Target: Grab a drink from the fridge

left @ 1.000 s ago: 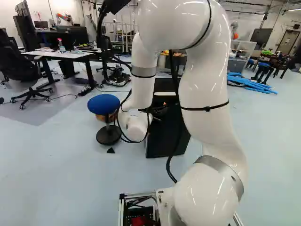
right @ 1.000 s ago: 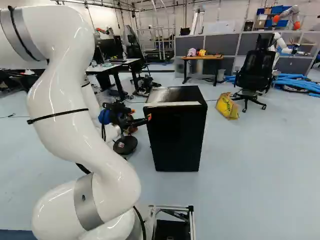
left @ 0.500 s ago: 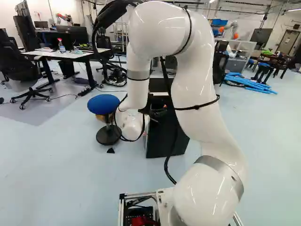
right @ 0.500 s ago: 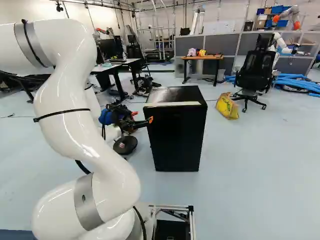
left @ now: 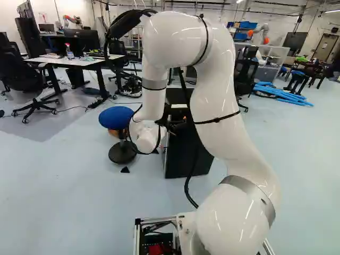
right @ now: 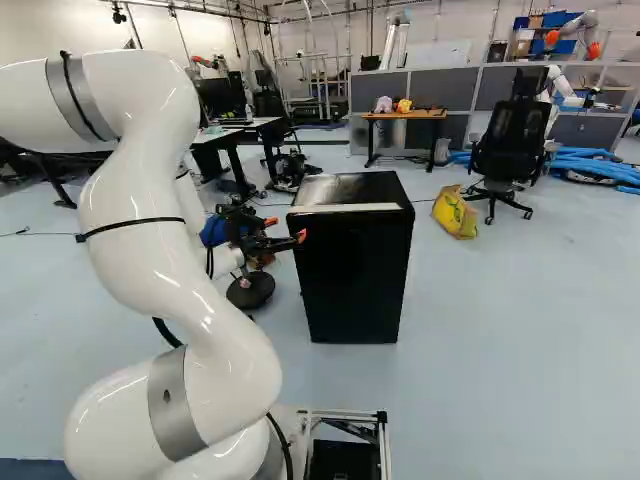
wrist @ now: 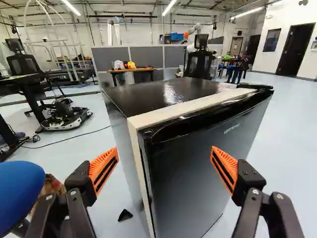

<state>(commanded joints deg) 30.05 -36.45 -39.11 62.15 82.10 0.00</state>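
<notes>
1 fridge ahead, 1 dr shut | 1 pr jaws wide open, 0 held | 1 stool nr fridge

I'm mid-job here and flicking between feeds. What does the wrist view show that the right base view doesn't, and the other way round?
Only the wrist view: the dark door in the far wall and the ceiling lights.

Only the right base view: the yellow bag on the floor and the white links of the arm.

Both: the black fridge, the blue stool, the wooden-topped table, the black office chair and the tool, whose fingers stand apart in the wrist view.
</notes>
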